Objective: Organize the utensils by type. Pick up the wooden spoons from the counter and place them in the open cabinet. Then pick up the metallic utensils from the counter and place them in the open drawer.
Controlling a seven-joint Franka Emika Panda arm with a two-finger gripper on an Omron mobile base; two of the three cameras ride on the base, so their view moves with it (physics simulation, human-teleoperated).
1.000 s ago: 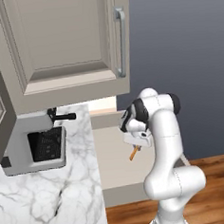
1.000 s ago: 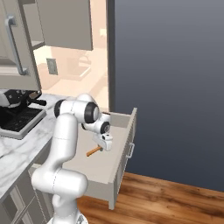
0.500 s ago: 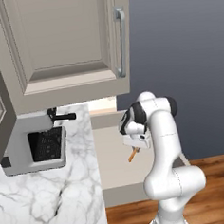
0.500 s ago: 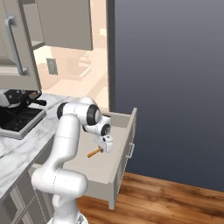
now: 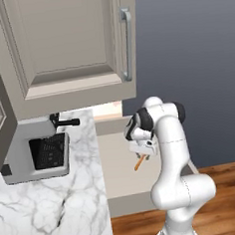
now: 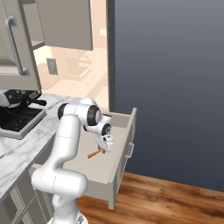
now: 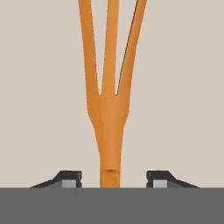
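The shiny orange-copper fork (image 7: 109,127) points prongs-first away from the hand, over the plain beige bottom of the open drawer (image 6: 124,144). My gripper (image 7: 113,177) is low inside the drawer, and its two dark fingertips (image 7: 70,177) stand on either side of the fork's handle end with a visible gap on each side, so it is open. In the base views the fork (image 5: 139,162) (image 6: 94,153) slants just under the gripper (image 5: 144,155) (image 6: 106,148). The white marble counter (image 5: 70,193) lies to the left. The wooden spoons and the grey fork are out of view.
A grey coffee machine (image 5: 37,151) stands on the counter under the taupe wall cabinet (image 5: 69,48) with its steel bar handle (image 5: 127,44). A dark grey wall (image 6: 175,87) rises behind the drawer, and wooden floor (image 6: 166,197) lies in front.
The hand has sunk a little lower into the drawer with the orange fork. Its fingers now stand apart from the handle.
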